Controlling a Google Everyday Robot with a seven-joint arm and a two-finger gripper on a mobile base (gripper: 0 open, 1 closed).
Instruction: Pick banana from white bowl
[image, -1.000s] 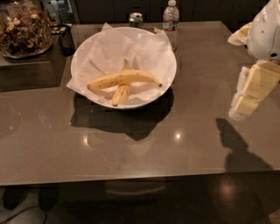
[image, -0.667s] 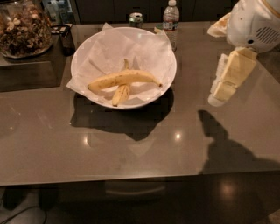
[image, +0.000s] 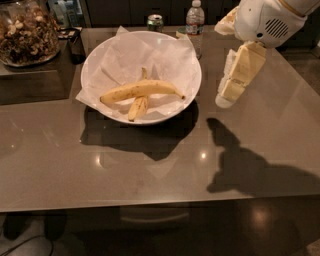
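Note:
The white bowl (image: 186, 102) lined with crinkled white paper stands on the grey table, left of centre. The longer curved yellow banana (image: 140, 90) lies across it, stem tip pointing right. A shorter, stubbier banana (image: 138, 106) lies under it, pointing toward the front rim. My gripper (image: 226, 97) hangs above the table just right of the bowl's rim, fingers pointing down, holding nothing. It is apart from the bowl and the bananas.
A water bottle (image: 194, 22) and a can (image: 155, 21) stand behind the bowl. A glass jar of nuts (image: 25, 32) sits at the far left on a raised block. The table's front edge (image: 150, 202) runs below. My arm's shadow falls right of the bowl.
My gripper and arm have moved left from the right edge of the view toward the bowl. The bowl and the bananas have not moved.

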